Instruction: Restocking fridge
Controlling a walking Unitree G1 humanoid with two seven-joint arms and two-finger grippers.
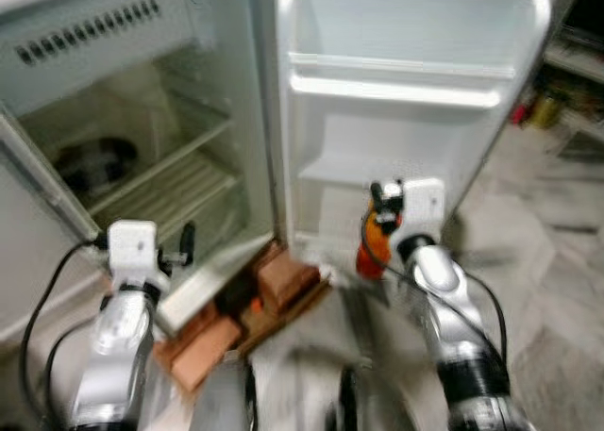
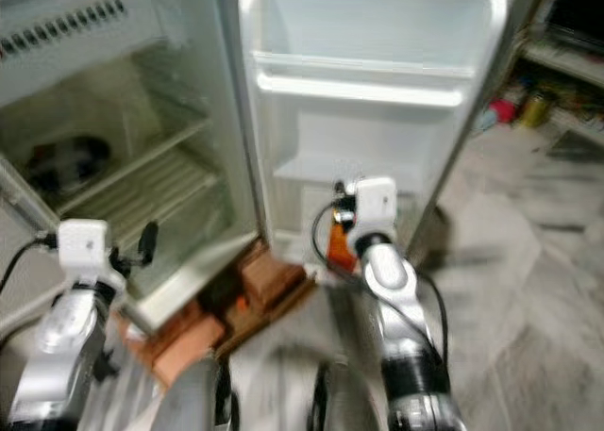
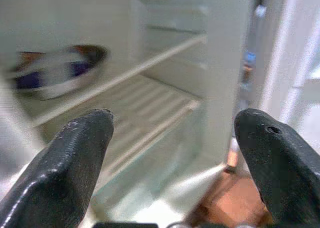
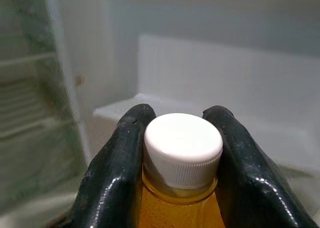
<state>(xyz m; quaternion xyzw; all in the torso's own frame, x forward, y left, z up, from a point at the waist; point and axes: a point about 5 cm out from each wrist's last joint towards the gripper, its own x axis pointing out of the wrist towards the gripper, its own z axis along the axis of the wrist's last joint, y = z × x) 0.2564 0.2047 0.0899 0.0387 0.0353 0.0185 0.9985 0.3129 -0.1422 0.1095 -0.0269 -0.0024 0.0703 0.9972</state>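
Observation:
An open white fridge (image 1: 255, 120) stands before me, its door (image 1: 406, 91) swung out to the right. My right gripper (image 4: 181, 153) is shut on an orange bottle (image 1: 374, 242) with a white cap (image 4: 183, 148), held low in front of the door's lower shelf (image 1: 330, 172). My left gripper (image 3: 175, 153) is open, its fingers (image 3: 75, 158) pointing into the fridge body at the wire shelves (image 3: 145, 108). A dark bowl (image 1: 94, 157) sits on the shelf inside.
Reddish-brown bricks (image 1: 274, 280) lie on the floor under the fridge's front corner. To the right is pale tiled floor (image 1: 538, 252), and shelving with small coloured items (image 1: 538, 106) stands at the far right.

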